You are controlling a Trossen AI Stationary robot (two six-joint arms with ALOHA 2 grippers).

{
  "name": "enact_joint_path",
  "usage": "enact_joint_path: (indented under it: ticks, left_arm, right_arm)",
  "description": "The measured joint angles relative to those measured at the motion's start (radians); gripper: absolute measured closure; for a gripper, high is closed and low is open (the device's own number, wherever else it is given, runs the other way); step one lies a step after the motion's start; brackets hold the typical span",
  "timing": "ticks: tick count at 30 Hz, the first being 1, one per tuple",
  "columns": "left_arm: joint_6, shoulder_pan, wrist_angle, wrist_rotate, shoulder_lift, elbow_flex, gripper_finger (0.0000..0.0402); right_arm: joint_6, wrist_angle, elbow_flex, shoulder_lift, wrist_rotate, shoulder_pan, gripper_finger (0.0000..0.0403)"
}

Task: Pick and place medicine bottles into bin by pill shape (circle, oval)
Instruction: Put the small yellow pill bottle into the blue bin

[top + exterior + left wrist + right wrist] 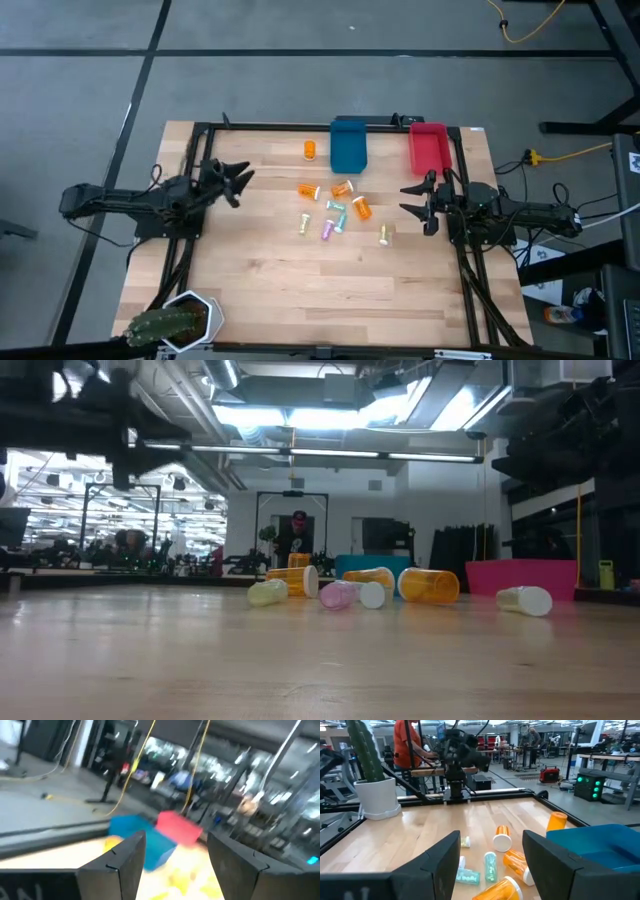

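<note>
Nine bottles (335,212) are seen on the wooden table (260,270), eight scattered lying on their sides in a loose cluster at mid-table, in front of the blue bin (348,145). Their long axes point every which way: one orange bottle (362,208) lies diagonally, the pink one (328,230) nearly front to back. A lone orange bottle (310,150) stands apart, just left of the blue bin. The red bin (427,147) sits at the back right corner, beside the frame rail. The left gripper (240,180) is held over the left side with fingers half open and nothing between them. The right gripper (412,199) hovers right of the cluster, parted and empty. Bare wood lies open in front of the cluster; a cactus pot (180,320) occupies the front left corner.
</note>
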Motion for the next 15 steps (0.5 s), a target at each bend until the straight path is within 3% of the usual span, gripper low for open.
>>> enact_joint_path:
  ticks: [8,15]
  left_arm:
    - [0.136,0.0,-0.033,0.066,0.373,0.237,0.0195]
    - [0.304,0.007,-0.067,0.074,0.73,0.453,0.0195]
  right_arm:
    - [0.027,0.015,0.0,0.0,0.087,0.0,0.0186]
    - [0.057,0.016,0.0,0.0,0.096,0.0,0.0186]
